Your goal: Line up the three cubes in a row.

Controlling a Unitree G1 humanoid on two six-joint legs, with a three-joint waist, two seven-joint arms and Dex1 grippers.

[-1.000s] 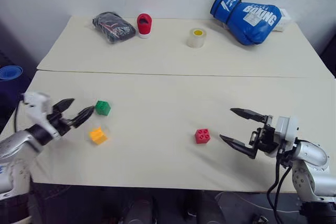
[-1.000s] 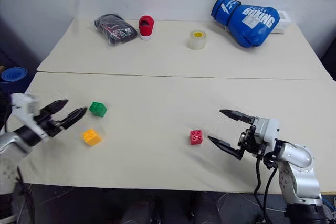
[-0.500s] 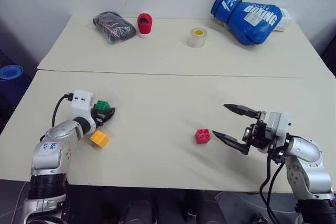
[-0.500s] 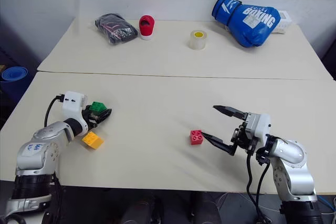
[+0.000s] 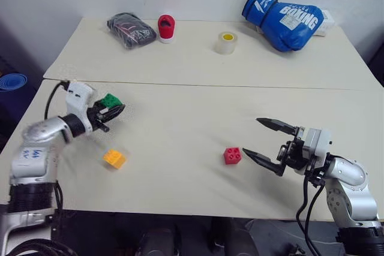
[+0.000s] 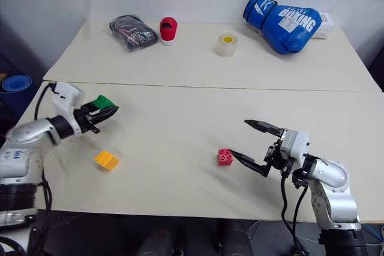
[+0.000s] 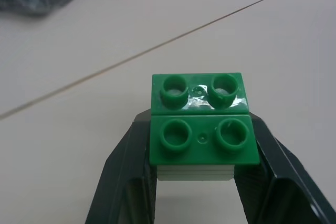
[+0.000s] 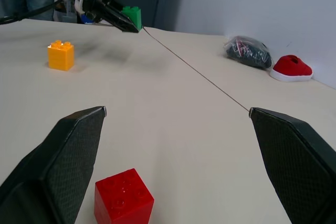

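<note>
The left gripper (image 5: pixel 113 111) is now holding the green cube (image 5: pixel 110 101) off the bench (image 5: pixel 180 124), its jaws closed on the cube's two sides; a second ago those jaws were standing wide open beside the cube, which was still sitting on the bench. In the left wrist view the green cube (image 7: pixel 202 120) is sitting squarely between the two black fingers (image 7: pixel 128 166), studs facing up, with the seam between the two bench tops running beyond it. The orange-yellow cube (image 5: pixel 113 159) is lying on the bench below and slightly to the right of the left jaws, apart from them, where it was lying before. Further right, the red cube (image 5: pixel 231 156) is resting on the bench just in front of the right gripper (image 5: pixel 260 139), near its lower fingertip but not touching it. The right jaws are standing wide open and holding nothing, as they were a second ago. Along the far side of the bench, well away from both jaws, a black bundle (image 5: pixel 129 30), a red-and-white shoe (image 5: pixel 165 28), a tape roll (image 5: pixel 225 43) and a blue boxing glove (image 5: pixel 283 18) are lying. Nothing is lying between the left jaws and the red cube.
</note>
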